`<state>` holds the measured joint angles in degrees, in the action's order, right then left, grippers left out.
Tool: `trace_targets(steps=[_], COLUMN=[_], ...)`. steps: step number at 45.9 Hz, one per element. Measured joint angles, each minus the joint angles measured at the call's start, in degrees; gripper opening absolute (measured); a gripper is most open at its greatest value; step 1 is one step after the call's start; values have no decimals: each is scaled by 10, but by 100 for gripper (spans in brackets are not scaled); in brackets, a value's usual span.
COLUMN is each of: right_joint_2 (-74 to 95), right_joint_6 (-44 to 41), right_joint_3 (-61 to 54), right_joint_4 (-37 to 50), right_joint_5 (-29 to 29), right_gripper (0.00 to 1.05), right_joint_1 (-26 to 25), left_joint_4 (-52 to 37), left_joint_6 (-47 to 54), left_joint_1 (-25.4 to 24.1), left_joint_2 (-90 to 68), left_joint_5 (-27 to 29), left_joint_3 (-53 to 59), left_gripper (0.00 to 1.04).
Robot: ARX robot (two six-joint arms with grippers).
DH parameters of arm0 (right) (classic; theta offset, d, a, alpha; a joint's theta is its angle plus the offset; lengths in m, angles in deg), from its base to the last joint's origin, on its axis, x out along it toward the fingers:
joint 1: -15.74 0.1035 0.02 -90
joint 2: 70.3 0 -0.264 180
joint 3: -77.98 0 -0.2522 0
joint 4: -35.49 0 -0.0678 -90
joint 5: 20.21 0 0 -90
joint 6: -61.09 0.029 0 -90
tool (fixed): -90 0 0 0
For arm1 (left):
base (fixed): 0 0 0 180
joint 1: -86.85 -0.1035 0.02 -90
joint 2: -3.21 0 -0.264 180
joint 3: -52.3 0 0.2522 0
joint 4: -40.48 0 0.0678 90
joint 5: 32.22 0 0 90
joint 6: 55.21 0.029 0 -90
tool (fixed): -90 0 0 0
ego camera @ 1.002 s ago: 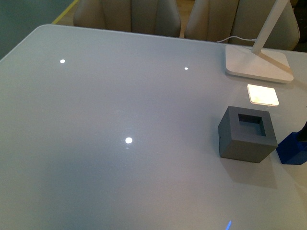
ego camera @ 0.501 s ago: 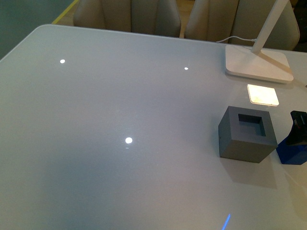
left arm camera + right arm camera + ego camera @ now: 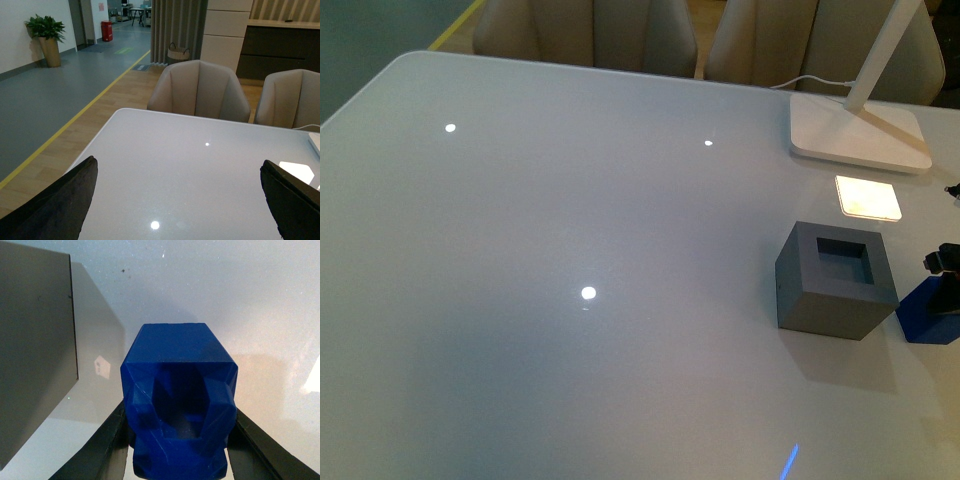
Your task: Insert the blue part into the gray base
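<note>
The gray base [image 3: 835, 281] is a matte cube with a square recess in its top, on the white table at the right. The blue part [image 3: 926, 318] sits just right of it at the frame edge. My right gripper [image 3: 944, 275] is shut on the blue part [image 3: 179, 390], its two black fingers pressed against the part's sides; the part rests on or just above the table. The gray base's side [image 3: 35, 350] fills one edge of the right wrist view. My left gripper [image 3: 180, 200] is open and empty above the table.
A white lamp base [image 3: 858, 135] with a slanted arm stands at the back right, with a bright light patch [image 3: 867, 197] in front of it. Beige chairs [image 3: 590, 35] line the table's far edge. The table [image 3: 570, 220] spreads out left of the cube.
My right gripper has shifted at the right frame edge beside the blue part, a little lower and further right than half a second ago. The cube has not moved.
</note>
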<state>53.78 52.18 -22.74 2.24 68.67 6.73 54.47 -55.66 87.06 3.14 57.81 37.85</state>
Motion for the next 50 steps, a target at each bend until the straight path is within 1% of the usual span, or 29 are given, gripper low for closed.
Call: trace_targets(steps=[13, 21, 38, 50], right_joint_2=[-98, -160, -191, -187], right_joint_6=[-6, 8, 110, 167], right_joint_3=[-4, -2, -14, -14], right_joint_4=[-51, -85, -102, -111], right_joint_5=[-14, -19, 0, 11], right_gripper=[45, 45, 45, 45], right_joint_1=[9, 35, 115, 157], left_joint_4=[0, 0, 0, 0], left_joint_6=[0, 0, 0, 0], left_joint_1=[0, 0, 0, 0], left_joint_2=[0, 0, 0, 0], left_joint_5=[0, 0, 0, 0], left_joint_3=[0, 0, 0, 0], left_gripper=[97, 97, 97, 97])
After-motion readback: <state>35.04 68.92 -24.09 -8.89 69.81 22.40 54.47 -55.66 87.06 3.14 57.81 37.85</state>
